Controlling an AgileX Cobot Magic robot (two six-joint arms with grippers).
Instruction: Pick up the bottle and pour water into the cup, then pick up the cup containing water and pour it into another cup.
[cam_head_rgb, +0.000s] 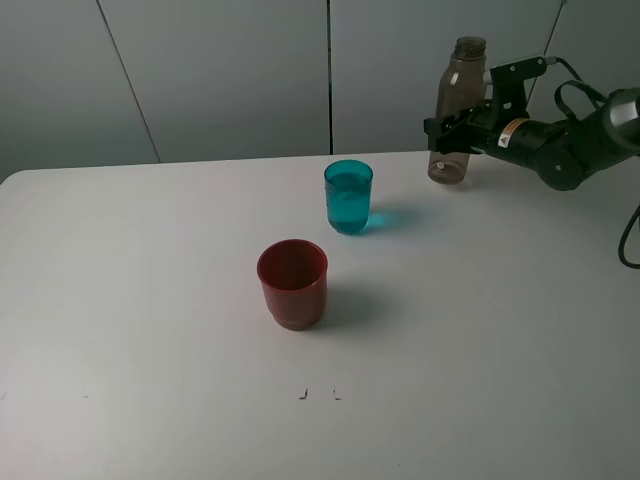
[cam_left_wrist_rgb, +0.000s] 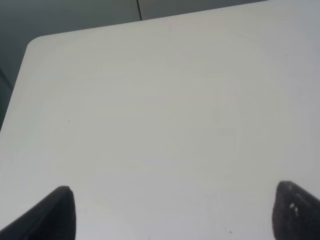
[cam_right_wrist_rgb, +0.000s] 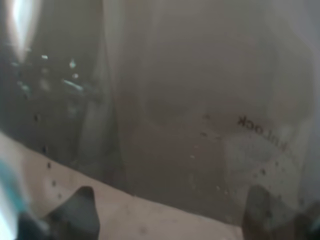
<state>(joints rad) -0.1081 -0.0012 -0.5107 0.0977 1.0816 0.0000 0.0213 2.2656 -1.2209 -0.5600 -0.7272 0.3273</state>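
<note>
The smoky grey-brown bottle (cam_head_rgb: 461, 88) stands upright at the back right of the white table (cam_head_rgb: 150, 300). My right gripper (cam_head_rgb: 452, 134) is closed around its middle. In the right wrist view the bottle (cam_right_wrist_rgb: 175, 100) fills the frame just beyond the right gripper (cam_right_wrist_rgb: 170, 215). The teal cup (cam_head_rgb: 348, 197) stands left of the bottle and has water in it. The red cup (cam_head_rgb: 292, 283) stands nearer the front and looks empty. My left gripper (cam_left_wrist_rgb: 175, 215) is open over bare table and does not show in the high view.
A grey panelled wall (cam_head_rgb: 230, 70) runs behind the table's back edge. Two small dark marks (cam_head_rgb: 318, 394) lie on the table near the front. The table's rounded corner (cam_left_wrist_rgb: 37, 42) shows in the left wrist view.
</note>
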